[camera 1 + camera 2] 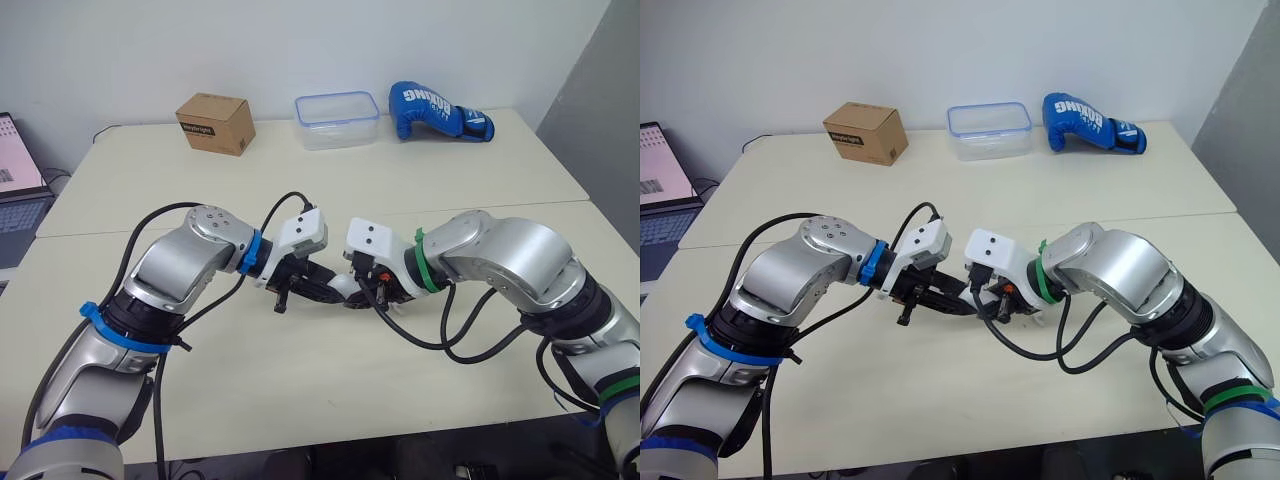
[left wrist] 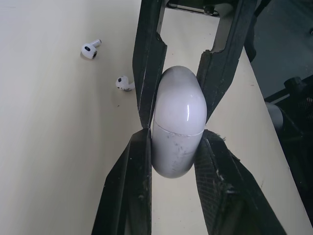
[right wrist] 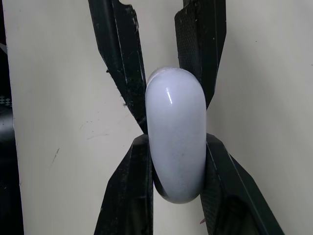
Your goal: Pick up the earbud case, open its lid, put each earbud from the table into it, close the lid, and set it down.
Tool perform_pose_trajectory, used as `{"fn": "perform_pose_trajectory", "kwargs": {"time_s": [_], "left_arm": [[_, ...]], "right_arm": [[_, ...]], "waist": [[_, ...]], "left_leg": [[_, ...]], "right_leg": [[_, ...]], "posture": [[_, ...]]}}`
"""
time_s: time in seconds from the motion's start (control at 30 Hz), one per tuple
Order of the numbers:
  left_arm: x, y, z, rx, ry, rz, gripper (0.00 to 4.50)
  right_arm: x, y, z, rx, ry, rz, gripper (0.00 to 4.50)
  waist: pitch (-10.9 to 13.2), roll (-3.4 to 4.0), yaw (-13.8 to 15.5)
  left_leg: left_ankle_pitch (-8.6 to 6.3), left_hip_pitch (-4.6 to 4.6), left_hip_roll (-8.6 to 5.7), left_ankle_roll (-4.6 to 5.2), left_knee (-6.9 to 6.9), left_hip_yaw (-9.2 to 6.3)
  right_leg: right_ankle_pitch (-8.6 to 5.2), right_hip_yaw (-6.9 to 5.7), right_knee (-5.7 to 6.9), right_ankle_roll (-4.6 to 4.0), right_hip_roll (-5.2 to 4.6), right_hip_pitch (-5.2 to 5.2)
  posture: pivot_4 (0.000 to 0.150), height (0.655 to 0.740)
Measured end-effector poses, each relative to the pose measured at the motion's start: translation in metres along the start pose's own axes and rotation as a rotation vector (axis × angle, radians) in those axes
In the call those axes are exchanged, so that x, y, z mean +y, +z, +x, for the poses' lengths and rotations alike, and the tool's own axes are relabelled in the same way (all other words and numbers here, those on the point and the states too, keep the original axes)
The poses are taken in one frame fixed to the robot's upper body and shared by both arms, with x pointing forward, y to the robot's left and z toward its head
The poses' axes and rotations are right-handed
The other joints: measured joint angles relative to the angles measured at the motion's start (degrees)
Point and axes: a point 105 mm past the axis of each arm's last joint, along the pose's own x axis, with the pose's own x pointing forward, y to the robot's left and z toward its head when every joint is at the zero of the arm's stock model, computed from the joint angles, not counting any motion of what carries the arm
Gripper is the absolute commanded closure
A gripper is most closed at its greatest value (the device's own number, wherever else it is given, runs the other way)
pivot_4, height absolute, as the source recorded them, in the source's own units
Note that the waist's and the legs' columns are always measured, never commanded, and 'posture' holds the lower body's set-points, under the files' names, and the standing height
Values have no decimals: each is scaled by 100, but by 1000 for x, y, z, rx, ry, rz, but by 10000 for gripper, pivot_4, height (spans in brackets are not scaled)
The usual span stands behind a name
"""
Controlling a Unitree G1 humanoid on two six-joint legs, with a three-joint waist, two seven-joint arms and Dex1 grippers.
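Note:
A white earbud case (image 2: 178,127) hangs just above the table's middle, between both grippers. My left gripper (image 2: 177,142) is shut on its lower body. My right gripper (image 3: 176,147), coming from the opposite side, is opening to let go of the rounded lid end. The lid looks closed, with a thin seam showing across the case. In the head views the case (image 1: 343,288) is mostly hidden between the left gripper (image 1: 322,290) and right gripper (image 1: 356,292). Two white earbuds (image 2: 90,50) (image 2: 124,83) lie loose on the table beside the case.
Along the table's far edge stand a brown cardboard box (image 1: 215,122), a clear plastic container (image 1: 337,119) and a blue boxing glove (image 1: 437,112). A laptop (image 1: 15,180) sits off the left edge. Black cables loop under both wrists.

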Motion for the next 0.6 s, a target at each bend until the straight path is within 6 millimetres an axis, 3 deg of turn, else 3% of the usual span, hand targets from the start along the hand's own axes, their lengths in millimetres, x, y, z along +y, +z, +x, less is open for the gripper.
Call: {"fn": "perform_pose_trajectory", "kwargs": {"time_s": [0.1,0.27,0.4,0.6], "left_arm": [[-2,2,3,-9,-4,10,36598],[-3,-2,2,-53,23,13,36598],[0,-8,-4,-119,79,18,36598],[-4,-7,-9,-354,122,33,36598]], "right_arm": [[4,5,1,-20,20,-21,16094],[-1,4,-7,-45,1,-61,16094],[-7,-13,-18,-92,-18,-40,16094],[-1,-17,-36,-297,8,28,16094]], "waist": [[0,0,0],[0,0,2],[0,-1,17],[-1,-2,33]], "left_leg": [[0,0,0,0,0,0],[0,0,-1,0,1,0],[0,-1,-1,0,3,6],[0,0,0,0,4,7]], "right_leg": [[0,1,0,0,0,-1],[0,1,0,0,-1,-1],[0,3,-1,0,-3,0],[2,5,-2,-2,-4,2]], "posture": [[1500,7307],[1500,7307],[1500,7307],[1500,7307]]}}
